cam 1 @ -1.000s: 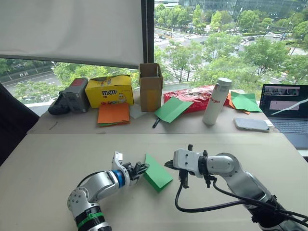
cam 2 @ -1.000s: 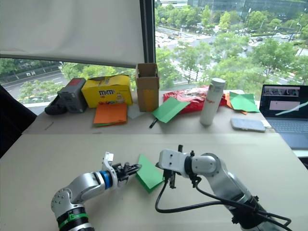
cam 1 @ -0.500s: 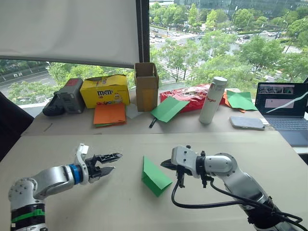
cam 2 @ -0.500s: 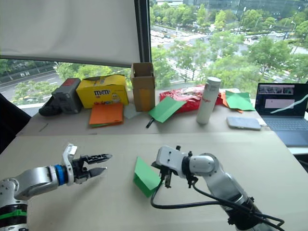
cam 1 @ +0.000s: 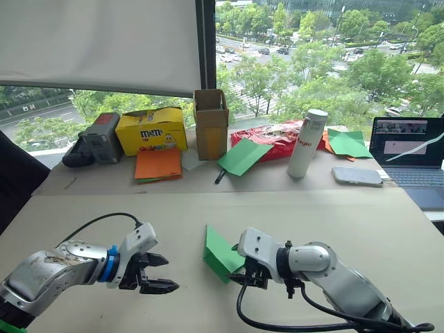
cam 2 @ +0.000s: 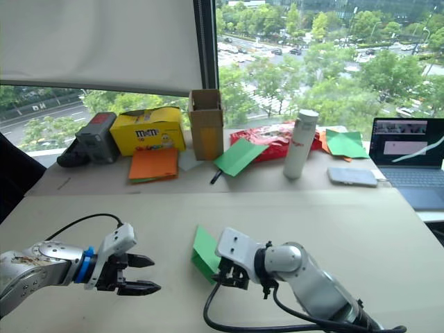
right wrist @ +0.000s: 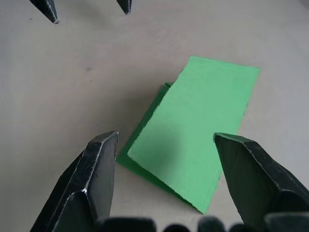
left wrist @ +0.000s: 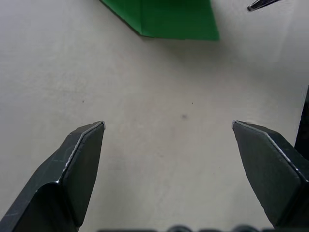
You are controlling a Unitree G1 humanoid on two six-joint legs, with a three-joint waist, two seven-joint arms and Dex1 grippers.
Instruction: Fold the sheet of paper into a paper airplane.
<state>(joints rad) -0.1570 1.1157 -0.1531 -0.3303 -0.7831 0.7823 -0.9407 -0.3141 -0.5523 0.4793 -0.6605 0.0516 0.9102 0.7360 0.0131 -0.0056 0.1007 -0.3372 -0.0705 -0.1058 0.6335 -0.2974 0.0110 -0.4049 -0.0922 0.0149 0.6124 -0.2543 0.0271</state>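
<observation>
Hovering my right gripper, spread wide, over the sheet of paper (folded, layers loose), I risk skidding it; left gripper open, apart.

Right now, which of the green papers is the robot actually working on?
The folded sheet of paper on the near table, just in front of the right end effector. The other green sheets lie far back by the window.

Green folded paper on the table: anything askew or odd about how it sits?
The sheet of paper lies folded but not flat: its top layer lifts off the table and the edges don't line up. Both grippers are open, neither touching it.
</observation>
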